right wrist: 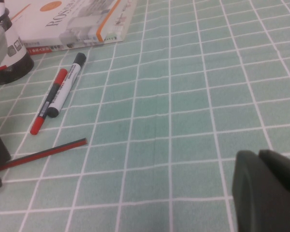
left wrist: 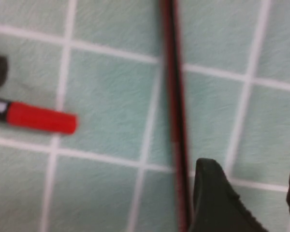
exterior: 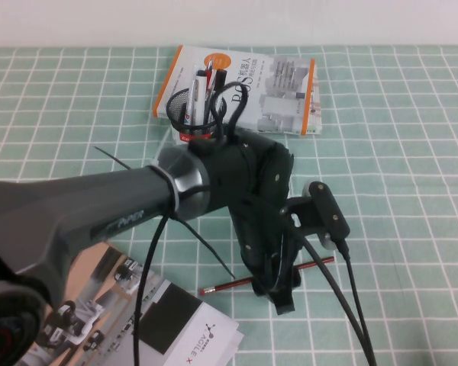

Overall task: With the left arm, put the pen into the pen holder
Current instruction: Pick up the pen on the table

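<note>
The pen is a thin dark red stick lying flat on the green checked cloth near the front, and it also shows in the right wrist view. My left gripper hangs straight down over its middle. In the left wrist view the left gripper is open, with bare cloth between its fingers. The pen lies just outside that finger, not between the jaws. The black mesh pen holder stands behind the arm with several pens in it. My right gripper hovers over bare cloth, shut and empty.
A book lies behind the pen holder. A red-capped marker and a black-capped white marker lie side by side between the holder and the pen. A booklet sits at the front left. Black cables trail from the left wrist.
</note>
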You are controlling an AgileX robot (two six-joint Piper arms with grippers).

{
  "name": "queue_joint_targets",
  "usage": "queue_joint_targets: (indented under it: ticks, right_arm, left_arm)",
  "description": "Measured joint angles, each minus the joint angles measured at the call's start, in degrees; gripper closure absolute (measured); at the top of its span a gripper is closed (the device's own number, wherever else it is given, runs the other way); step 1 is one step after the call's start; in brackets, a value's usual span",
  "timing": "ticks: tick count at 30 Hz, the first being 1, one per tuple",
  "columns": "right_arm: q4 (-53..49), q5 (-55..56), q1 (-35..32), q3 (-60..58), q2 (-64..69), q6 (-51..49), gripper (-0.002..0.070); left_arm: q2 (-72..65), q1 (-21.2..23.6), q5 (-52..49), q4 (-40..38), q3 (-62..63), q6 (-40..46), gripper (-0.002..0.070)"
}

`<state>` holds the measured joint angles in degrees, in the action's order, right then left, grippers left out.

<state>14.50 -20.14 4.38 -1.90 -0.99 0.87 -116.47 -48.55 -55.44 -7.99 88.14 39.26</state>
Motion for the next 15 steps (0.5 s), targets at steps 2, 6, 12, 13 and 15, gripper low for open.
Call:
queue_joint_targets:
  ticks: [2,6,12,13,15]
  right_arm:
    - [0.0,0.0,0.0,0.0,0.0,0.0,0.0696]
    - [0.0,0.0,0.0,0.0,0.0,0.0,0.0696]
    - [0.0,0.0,0.0,0.0,0.0,0.0,0.0696]
    - [0.0,0.0,0.0,0.0,0.0,0.0,0.0696]
    - [0.0,0.0,0.0,0.0,0.0,0.0,0.0696]
  left_arm:
    - [-0.6,0.0,0.7,1.9,0.0,-1.9,0.0389]
    - [-1.4,0.0,1.4,6.1,0.9,-7.3,0.0391]
    - [-3.3,0.0,1.2,7.4,2.1,-9.7,0.0391]
    - [-3.5,0.0,0.9,7.4,2.3,-9.9,0.0391]
    - [-3.8,0.0,0.4,7.4,2.5,-10.1,0.0391]
